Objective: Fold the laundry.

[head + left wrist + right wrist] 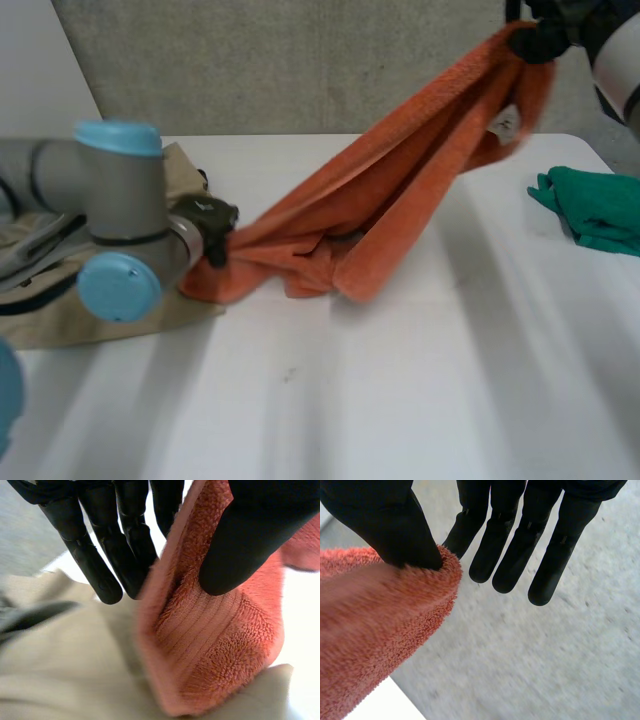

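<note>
Towel [400, 200]: orange terry, held in a slanting line above the table [400, 400]. Its lower end is held bunched just above the table left of centre. Its upper end is raised well clear above the table's far right corner. The middle sags in long folds, and one fold touches the table surface.

Left hand [212, 225]: low, at the table's left side, on the towel's lower end. In the left wrist view the thumb [240, 545] presses on one face of the cloth, and the straight fingers [100, 565] lie against the other at the cloth's edge. The towel is pinched between them. The towel's end below the thumb hangs over a beige cloth [185, 165], which lies on the table's left side under the left arm [110, 200].

Right hand [540, 35]: high above the table's far right corner, carrying the towel's upper end. In the right wrist view the thumb [390, 525] bears down on the towel's end, with the nearest finger [465, 530] just behind it, so the cloth is nipped there. The remaining fingers are straight and clear of the cloth.

Green cloth [595, 205]: crumpled on the table at its right edge, apart from the towel.
</note>
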You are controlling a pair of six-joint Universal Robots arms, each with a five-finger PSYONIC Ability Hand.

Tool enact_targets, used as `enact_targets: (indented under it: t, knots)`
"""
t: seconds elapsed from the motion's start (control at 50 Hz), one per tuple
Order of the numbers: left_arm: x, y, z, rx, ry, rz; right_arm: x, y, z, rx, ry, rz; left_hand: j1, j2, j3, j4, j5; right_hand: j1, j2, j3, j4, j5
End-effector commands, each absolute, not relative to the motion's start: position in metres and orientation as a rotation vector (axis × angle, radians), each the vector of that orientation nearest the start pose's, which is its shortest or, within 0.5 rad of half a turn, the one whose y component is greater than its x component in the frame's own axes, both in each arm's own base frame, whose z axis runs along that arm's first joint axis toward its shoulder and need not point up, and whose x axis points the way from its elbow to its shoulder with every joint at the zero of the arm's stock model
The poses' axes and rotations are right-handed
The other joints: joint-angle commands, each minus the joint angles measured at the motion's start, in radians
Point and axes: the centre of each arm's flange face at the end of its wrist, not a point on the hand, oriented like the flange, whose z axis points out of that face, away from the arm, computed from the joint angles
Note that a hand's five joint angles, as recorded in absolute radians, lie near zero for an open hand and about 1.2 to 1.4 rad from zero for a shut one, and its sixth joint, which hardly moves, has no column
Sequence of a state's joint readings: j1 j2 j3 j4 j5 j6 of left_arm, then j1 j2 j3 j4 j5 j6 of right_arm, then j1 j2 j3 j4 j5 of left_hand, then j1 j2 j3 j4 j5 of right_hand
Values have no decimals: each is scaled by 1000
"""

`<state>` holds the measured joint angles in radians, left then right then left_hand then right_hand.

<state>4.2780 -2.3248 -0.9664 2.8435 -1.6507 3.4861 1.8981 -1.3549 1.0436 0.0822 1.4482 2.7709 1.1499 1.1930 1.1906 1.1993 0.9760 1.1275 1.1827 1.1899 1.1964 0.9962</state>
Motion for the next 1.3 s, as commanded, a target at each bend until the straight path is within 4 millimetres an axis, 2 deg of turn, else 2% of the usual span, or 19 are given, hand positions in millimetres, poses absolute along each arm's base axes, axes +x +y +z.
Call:
enact_targets:
  t: [0.02,0.1,0.2,0.32,0.4,0.44,0.5,0.52,0.54,0.62,0.7,0.76,0.86,0.98,1.08,1.14,1.16,1.22,1.3]
  knots:
    - [-278,-309,271,960,2279,-1939,234,-310,365,-993,1951,-2363,246,203,206,197,246,269,214,206,200,226]
    - [-278,-296,297,1037,2186,-2029,234,-311,341,-1121,2050,-2254,246,203,206,197,246,269,214,206,200,226]
    - [-285,-297,300,1113,2103,-2027,238,-321,305,-1196,2151,-2118,246,203,206,197,246,269,214,206,200,226]
    - [-298,-333,272,1136,1987,-1929,243,-350,257,-1215,2275,-1998,246,203,206,197,246,269,214,206,200,226]
    - [-311,-363,273,1054,1863,-1998,251,-380,247,-1158,2272,-2096,246,203,206,197,246,269,214,206,200,226]
    - [-318,-373,285,998,1788,-2093,256,-396,254,-1095,2216,-2213,246,203,206,197,246,269,214,206,200,226]
    - [-329,-390,326,818,1595,-2355,261,-428,286,-860,2014,-2533,246,203,206,197,246,269,214,206,200,226]
    - [-329,-392,342,756,1534,-2428,262,-434,297,-789,1942,-2617,246,203,206,197,246,269,214,206,200,226]
    - [-328,-392,370,638,1436,-2555,263,-443,321,-639,1776,-2772,246,203,206,197,246,269,214,206,200,226]
    - [-320,-384,418,389,1289,-2789,258,-449,369,-347,1414,-3017,246,203,206,197,246,269,214,206,200,226]
    - [-322,-380,423,338,1292,-2868,258,-442,389,-283,1263,-3088,246,203,206,197,246,269,214,206,200,226]
    - [-323,-382,411,365,1347,-2839,259,-439,385,-323,1291,-3065,246,203,206,197,246,269,214,206,200,226]
    - [-318,-393,366,462,1503,-2679,257,-437,348,-482,1522,-2922,246,203,206,197,246,269,214,206,200,226]
    - [-308,-395,291,638,1735,-2425,246,-427,282,-681,1916,-2624,246,203,206,197,246,269,214,206,200,226]
    - [-301,-374,217,859,1958,-2200,239,-403,212,-853,2196,-2266,246,203,206,197,246,269,214,206,200,226]
    - [-298,-364,189,961,2028,-2109,237,-393,187,-906,2267,-2133,212,169,171,162,211,269,214,206,200,226]
    - [-294,-358,169,1034,2065,-2034,236,-386,172,-936,2299,-2061,165,122,124,116,164,269,214,206,200,226]
    - [-287,-352,147,1105,2098,-1941,236,-377,152,-990,2329,-1967,118,75,77,68,117,269,214,206,200,226]
    - [-279,-351,134,1139,2098,-1865,235,-371,141,-1045,2353,-1920,33,-10,-8,-17,32,269,214,206,200,226]
